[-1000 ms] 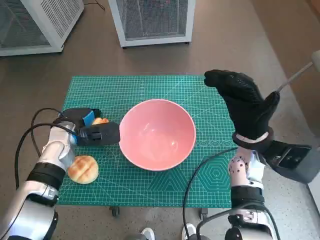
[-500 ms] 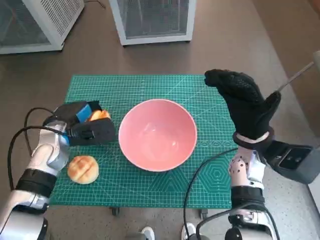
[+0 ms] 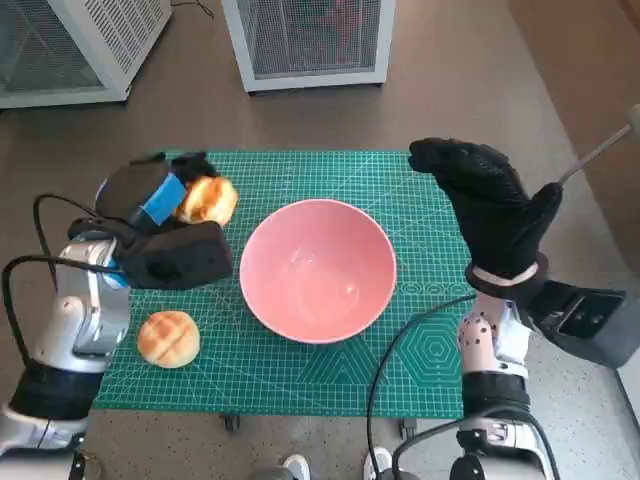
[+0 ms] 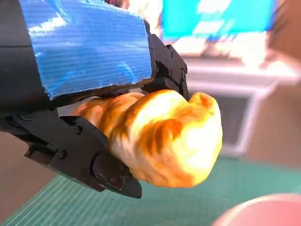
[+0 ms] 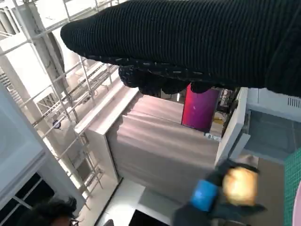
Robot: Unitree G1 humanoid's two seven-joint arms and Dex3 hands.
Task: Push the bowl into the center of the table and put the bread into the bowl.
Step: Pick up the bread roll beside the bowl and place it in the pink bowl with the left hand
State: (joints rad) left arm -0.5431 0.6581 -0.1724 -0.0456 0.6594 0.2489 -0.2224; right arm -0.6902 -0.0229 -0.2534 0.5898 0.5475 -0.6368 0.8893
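Head view: left hand (image 3: 160, 215) grips a bread roll (image 3: 207, 199), lifted off the green mat (image 3: 300, 385). Pink bowl (image 3: 317, 268) sits about mid-table, directly toward the robot's right from the held roll and just beside it, rim close to the fingers. A second roll (image 3: 168, 337) lies on the mat nearer the robot's body than the left hand, untouched. Right hand (image 3: 490, 205), gloved, is raised off the mat on the bowl's far side with fingers extended; it holds nothing.

Left wrist view: black fingers (image 4: 110, 172) close on the roll (image 4: 169, 139) from both sides; roll's long axis runs along the fingers and sticks out past them. Pink rim of the bowl (image 4: 263, 212) shows just beyond the roll.

Right wrist view: glove (image 5: 197, 42) fills one edge; the left hand (image 5: 204, 197) and its roll (image 5: 240, 184) show small and blurred.

Judgement: bowl looks placed; the left hand is the nearer one, and the carry runs sideways toward the right, then release over the bowl.
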